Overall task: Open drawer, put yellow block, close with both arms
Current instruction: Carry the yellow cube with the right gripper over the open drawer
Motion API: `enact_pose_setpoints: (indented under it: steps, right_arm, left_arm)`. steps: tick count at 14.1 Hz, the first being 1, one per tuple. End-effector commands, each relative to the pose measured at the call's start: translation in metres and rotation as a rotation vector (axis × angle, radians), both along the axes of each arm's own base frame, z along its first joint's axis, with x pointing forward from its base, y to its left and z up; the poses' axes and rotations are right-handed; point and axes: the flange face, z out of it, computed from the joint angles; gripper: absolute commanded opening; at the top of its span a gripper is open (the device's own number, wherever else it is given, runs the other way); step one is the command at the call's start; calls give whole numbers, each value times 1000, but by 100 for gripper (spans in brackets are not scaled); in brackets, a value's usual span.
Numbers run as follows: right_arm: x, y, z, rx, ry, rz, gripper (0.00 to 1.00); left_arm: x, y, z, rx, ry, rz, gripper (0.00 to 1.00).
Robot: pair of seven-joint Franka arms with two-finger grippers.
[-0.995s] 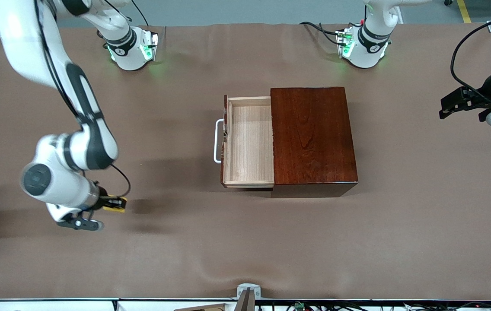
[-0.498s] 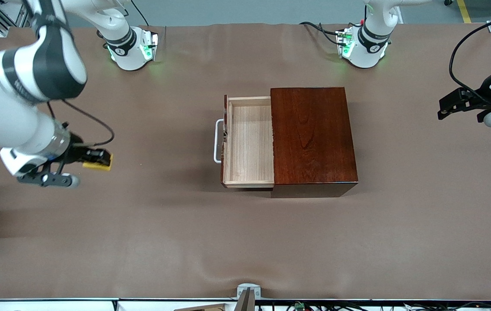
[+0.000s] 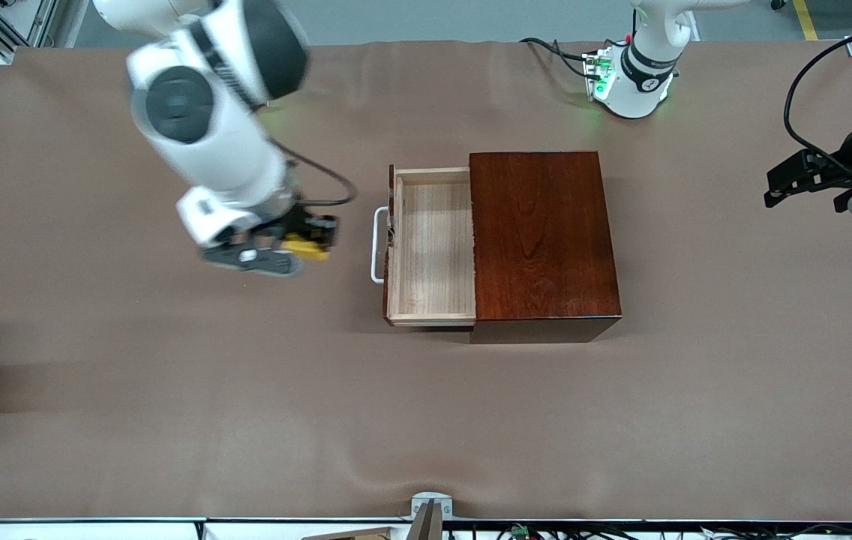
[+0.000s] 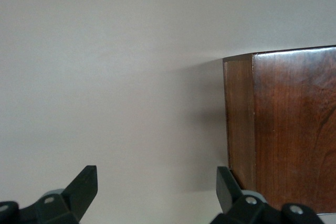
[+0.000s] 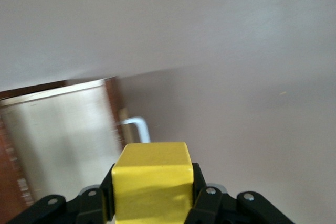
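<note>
Two grippers, one loaded
Right gripper pinches the yellow block above the table, near the open drawer's handle; left gripper waits, fingers spread

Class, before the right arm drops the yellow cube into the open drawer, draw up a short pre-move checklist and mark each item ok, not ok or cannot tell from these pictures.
1. Yellow block clamped in the right gripper: ok.
2. Drawer pulled out, light-wood tray exposed: ok.
3. Tray free of other items: ok in the front view.
4. Right gripper over the tray: not ok; it is over the table, beside the white handle toward the right arm's end.
5. Left gripper out of the way: ok; it waits, open, over the table toward the left arm's end, apart from the mahogany box.
</note>
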Motion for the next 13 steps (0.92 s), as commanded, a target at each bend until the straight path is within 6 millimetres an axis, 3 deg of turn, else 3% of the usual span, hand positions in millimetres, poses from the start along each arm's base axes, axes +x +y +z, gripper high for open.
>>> enact_pose_setpoints:
  steps: [1,4,6,8,11,13]
  right_arm:
    - [3,63,-11,29,-18,-49,0]
    - [-8,116,-46,64,-59,-78,0]
    - [-9,133,-71,74,-73,-83,0]
    - [-5,139,-95,71,-75,-87,0]
    - [-3,146,-123,60,-76,-83,0]
    - [2,148,-141,58,-89,-85,0]
  left_arm:
    - [-2,-1,7,-7,-6,-21,100]
    - [-1,-6,3,-7,3,-26,100]
    - [2,-12,0,-7,4,-29,100]
    - [6,-13,-6,-8,9,-21,100]
    - [5,-29,3,-12,-7,-55,100]
    - [14,-21,-14,-27,29,-20,100]
